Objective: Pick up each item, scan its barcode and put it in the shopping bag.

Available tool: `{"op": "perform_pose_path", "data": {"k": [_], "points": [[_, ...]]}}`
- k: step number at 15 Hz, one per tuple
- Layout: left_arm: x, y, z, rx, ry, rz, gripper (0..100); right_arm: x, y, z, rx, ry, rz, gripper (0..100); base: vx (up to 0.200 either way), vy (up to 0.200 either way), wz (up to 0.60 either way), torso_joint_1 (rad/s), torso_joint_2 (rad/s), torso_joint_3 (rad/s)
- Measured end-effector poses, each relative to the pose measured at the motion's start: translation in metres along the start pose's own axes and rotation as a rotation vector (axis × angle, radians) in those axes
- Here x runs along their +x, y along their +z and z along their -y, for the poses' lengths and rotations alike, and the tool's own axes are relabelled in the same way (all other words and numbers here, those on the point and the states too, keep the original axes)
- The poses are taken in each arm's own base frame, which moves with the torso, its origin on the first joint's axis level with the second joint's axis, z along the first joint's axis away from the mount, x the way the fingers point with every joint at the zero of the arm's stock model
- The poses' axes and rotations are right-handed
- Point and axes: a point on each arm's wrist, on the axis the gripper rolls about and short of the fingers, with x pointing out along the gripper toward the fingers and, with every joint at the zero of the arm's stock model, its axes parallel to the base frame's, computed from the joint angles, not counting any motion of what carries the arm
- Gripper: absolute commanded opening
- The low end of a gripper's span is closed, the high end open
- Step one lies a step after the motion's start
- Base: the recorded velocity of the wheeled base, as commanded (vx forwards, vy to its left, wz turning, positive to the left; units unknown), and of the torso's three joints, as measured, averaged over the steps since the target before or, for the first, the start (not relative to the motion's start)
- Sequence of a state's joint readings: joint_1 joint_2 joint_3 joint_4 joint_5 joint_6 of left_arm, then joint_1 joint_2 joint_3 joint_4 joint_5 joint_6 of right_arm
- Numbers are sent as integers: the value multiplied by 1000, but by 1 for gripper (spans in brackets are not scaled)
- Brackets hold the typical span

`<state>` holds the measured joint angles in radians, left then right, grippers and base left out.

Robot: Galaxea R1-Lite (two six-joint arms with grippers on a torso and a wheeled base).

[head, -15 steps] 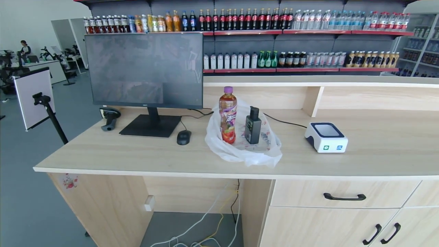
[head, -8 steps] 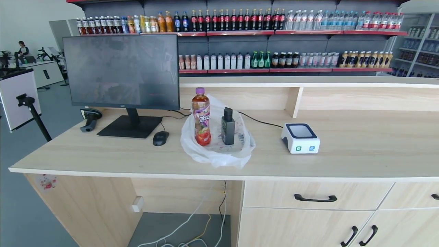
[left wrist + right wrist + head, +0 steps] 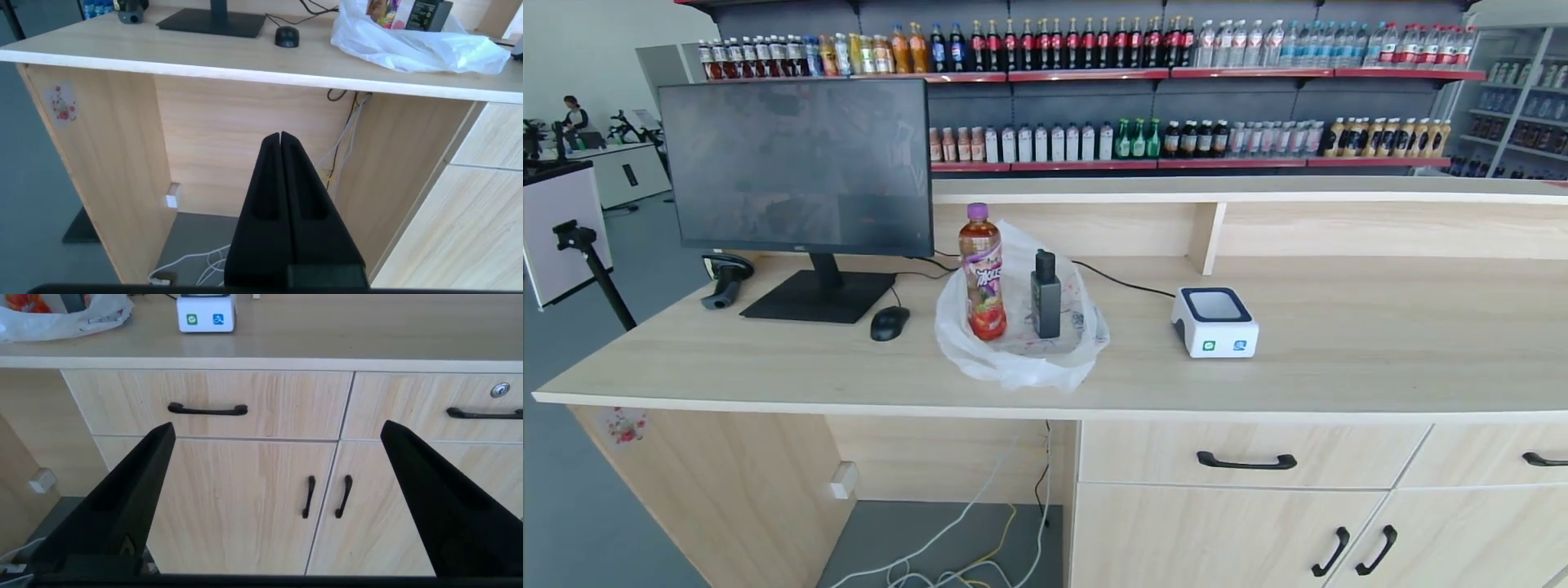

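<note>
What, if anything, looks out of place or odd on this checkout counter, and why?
Nothing is spilled or toppled. One oddity: the drink bottle and dark bottle already stand upright amid the slumped shopping bag, left of the white scanner.

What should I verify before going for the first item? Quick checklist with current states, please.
1. Drink bottle upright on the shopping bag: ok.
2. Dark bottle upright beside it, not touching: ok.
3. Scanner window facing up, uncovered: ok.
4. Left gripper open for a grasp: not ok, shut, below the counter top.
5. Right gripper open: ok, though low, facing the drawers.
6. Barcode sides of both items: cannot tell.
</note>
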<state>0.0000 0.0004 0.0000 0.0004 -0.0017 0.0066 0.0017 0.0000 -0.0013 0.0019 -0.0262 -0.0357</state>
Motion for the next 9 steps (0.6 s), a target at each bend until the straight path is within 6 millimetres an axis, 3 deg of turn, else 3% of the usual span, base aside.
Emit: {"op": "perform_pose_path", "data": {"k": [9], "points": [[0, 0, 0, 0, 0, 0, 0, 0, 0, 0, -1, -1, 1, 100, 0, 0, 0, 0, 0, 0]]}}
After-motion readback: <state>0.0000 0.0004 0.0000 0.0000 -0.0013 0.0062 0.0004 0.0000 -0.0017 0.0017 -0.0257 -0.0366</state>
